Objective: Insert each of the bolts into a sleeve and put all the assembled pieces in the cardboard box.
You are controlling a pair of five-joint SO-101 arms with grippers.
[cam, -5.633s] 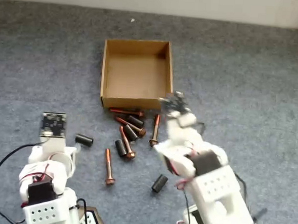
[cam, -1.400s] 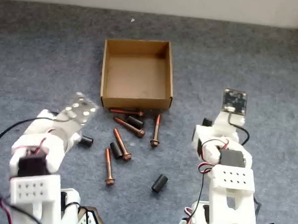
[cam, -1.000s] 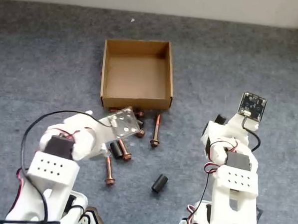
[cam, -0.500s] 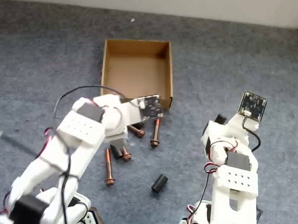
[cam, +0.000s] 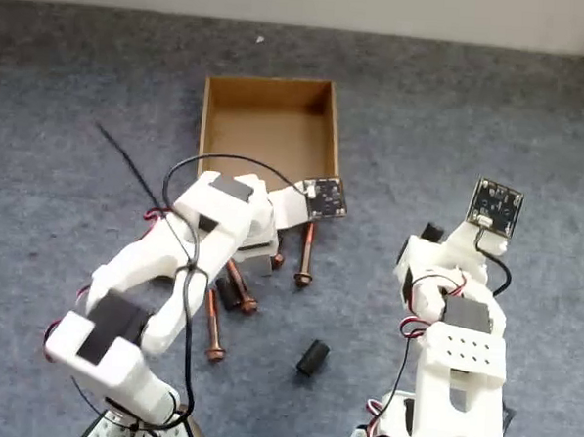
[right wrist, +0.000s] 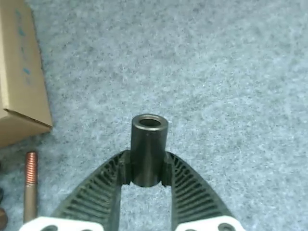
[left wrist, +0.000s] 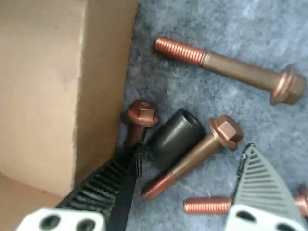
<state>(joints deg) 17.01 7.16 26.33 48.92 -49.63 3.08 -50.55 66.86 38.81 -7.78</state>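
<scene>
Sleeve (left wrist: 174, 137), black, lay on its side just off the near wall of the cardboard box (left wrist: 48, 96), close to that wall's middle. A copper bolt (left wrist: 139, 118) lay between it and the wall, hex head close against the cardboard; contact could not be confirmed. A second bolt (left wrist: 192, 156) lay against the sleeve on the side away from the box.

The left gripper (left wrist: 192, 153) stood low over this cluster, jaws spread wide and holding nothing. One finger (left wrist: 106, 187) ran alongside the box wall over the first bolt's shank. The other finger (left wrist: 260, 187) stood beyond the second bolt, leaving sleeve and second bolt inside the gap.

A third bolt (left wrist: 231, 70) lay apart off the box's corner, threaded end toward the box, with carpet between it and the cluster. Farther from the near wall were a second sleeve (cam: 231, 292) beside a fourth bolt (cam: 244, 292), then a fifth bolt (cam: 213, 322). A loose sleeve (cam: 311, 358) lay farthest out.

The right gripper (right wrist: 147, 166) was right of the box, well apart from its right wall, with grey carpet (cam: 404, 136) between. Its jaws were closed on a gripped sleeve (right wrist: 149, 139), clamping the lower half, the open bore pointing away from the wrist.
</scene>
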